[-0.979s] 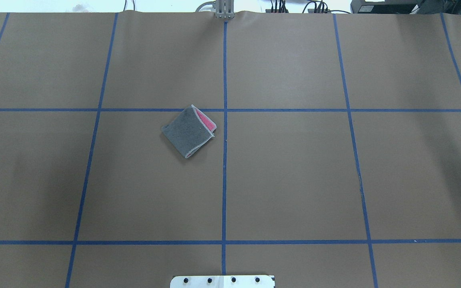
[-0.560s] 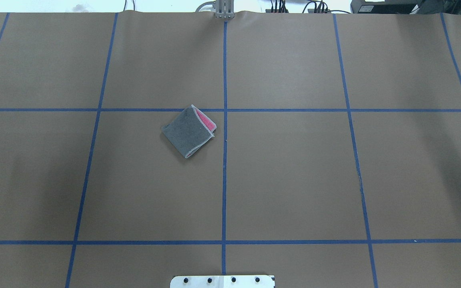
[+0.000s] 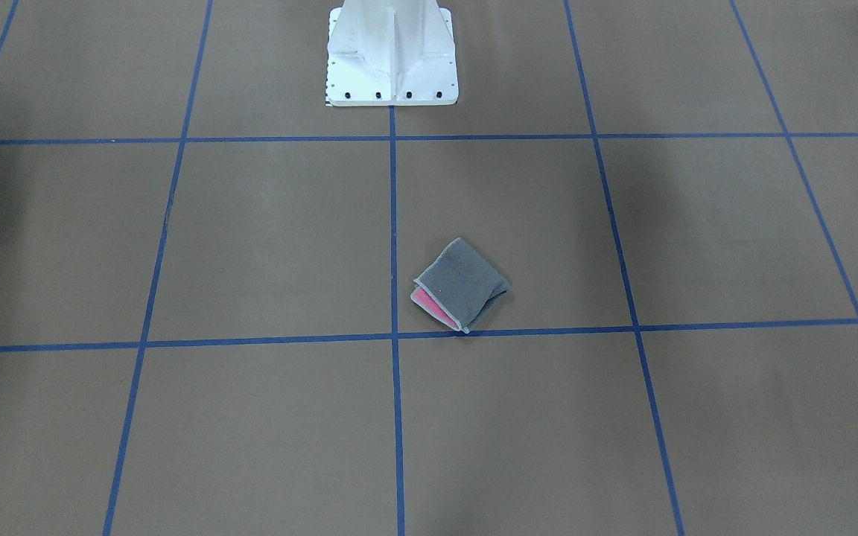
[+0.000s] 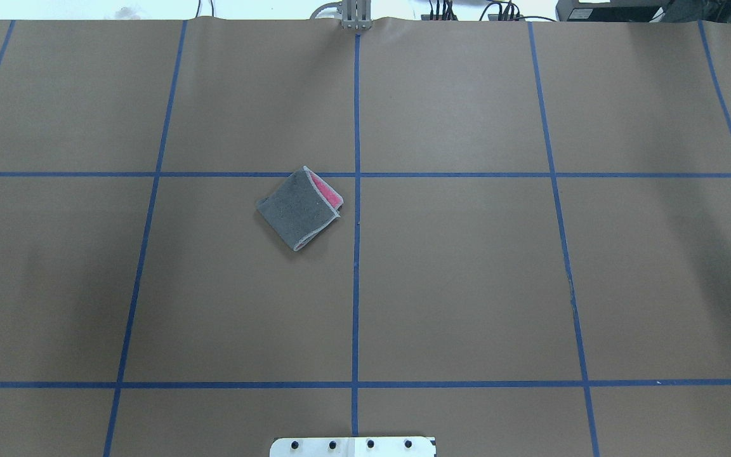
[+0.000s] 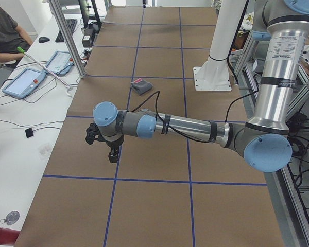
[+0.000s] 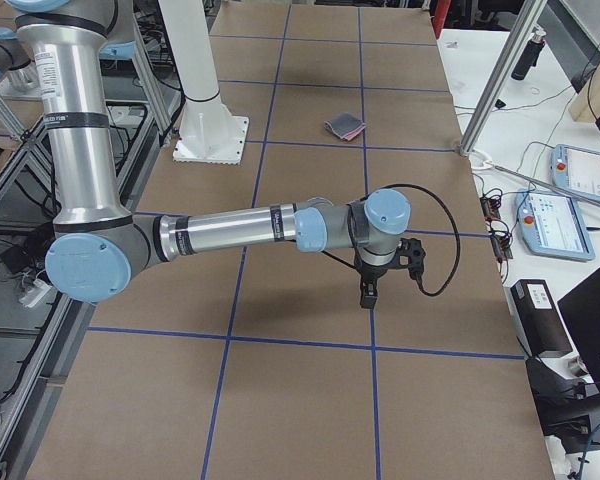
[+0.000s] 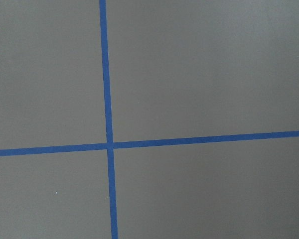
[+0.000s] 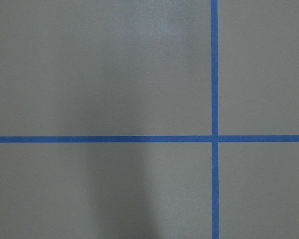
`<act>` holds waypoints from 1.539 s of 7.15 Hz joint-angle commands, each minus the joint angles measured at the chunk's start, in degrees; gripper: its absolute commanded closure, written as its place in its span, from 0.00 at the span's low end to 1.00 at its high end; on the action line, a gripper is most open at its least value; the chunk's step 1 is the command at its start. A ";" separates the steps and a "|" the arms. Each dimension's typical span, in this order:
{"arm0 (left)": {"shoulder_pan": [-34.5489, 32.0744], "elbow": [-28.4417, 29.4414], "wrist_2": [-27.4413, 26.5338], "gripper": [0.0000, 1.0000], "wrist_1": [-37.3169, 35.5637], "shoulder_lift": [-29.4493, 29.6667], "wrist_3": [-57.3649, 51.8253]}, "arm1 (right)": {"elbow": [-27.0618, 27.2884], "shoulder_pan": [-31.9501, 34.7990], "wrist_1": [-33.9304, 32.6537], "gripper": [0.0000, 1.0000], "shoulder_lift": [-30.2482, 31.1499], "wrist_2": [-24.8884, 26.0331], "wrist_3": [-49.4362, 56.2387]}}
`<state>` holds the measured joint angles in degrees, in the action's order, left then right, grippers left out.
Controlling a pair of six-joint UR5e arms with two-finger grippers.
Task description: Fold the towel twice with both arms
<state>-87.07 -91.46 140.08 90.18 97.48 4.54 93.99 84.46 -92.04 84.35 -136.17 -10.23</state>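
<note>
The towel lies folded on the brown table, dark grey face up, with a pink strip showing along its far right edge. It also shows in the front view and in both side views. Both arms are stretched out far from it. The left gripper points down over the table's left end. The right gripper points down over the right end. Whether either is open or shut, I cannot tell. Both wrist views show only bare table and blue tape.
The white pedestal base stands at the robot's side of the table. Blue tape lines divide the brown table into squares. A side desk with tablets and a seated person is beyond the far edge.
</note>
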 commanded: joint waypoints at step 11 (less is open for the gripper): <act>-0.47 -4.52 -0.77 0.00 0.26 -2.04 0.03 | 6.74 -0.08 0.37 0.00 5.03 -1.20 0.12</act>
<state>-87.60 -95.99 139.30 90.37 95.35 4.57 101.07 84.39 -91.67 89.37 -137.47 -10.01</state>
